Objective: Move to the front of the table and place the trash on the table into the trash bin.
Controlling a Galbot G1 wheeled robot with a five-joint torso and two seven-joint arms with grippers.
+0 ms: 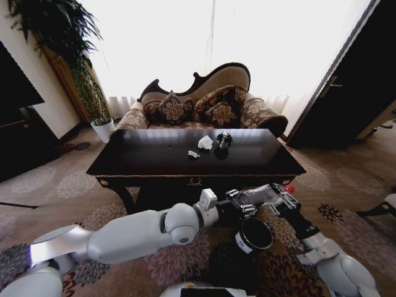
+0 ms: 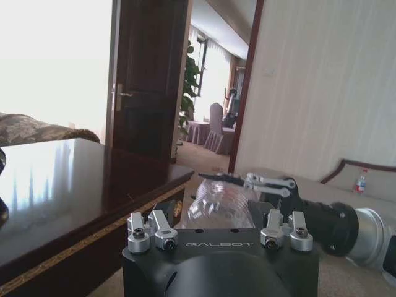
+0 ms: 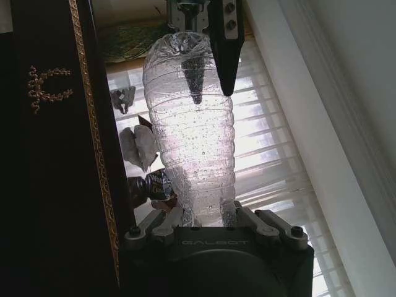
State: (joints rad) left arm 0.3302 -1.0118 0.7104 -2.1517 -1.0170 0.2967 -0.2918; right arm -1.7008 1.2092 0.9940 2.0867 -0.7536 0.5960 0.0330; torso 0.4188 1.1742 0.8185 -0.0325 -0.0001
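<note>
One clear ribbed plastic bottle [image 3: 189, 124], right tool [image 3: 204, 62] clamped around it

Trash [image 1: 205, 143] on table [image 1: 148, 162]; bin [image 1: 253, 234] before it.

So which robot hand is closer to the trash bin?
Left. The right gripper holds a clear bottle just above the trash bin; the left gripper sits beside it, slightly closer.

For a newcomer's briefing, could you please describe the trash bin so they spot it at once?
On the carpet before the table, the trash bin stands near the right gripper, which grips a clear bottle, with the left gripper alongside. It is a small black cylinder with a white label, unlike the white plant pot.
</note>
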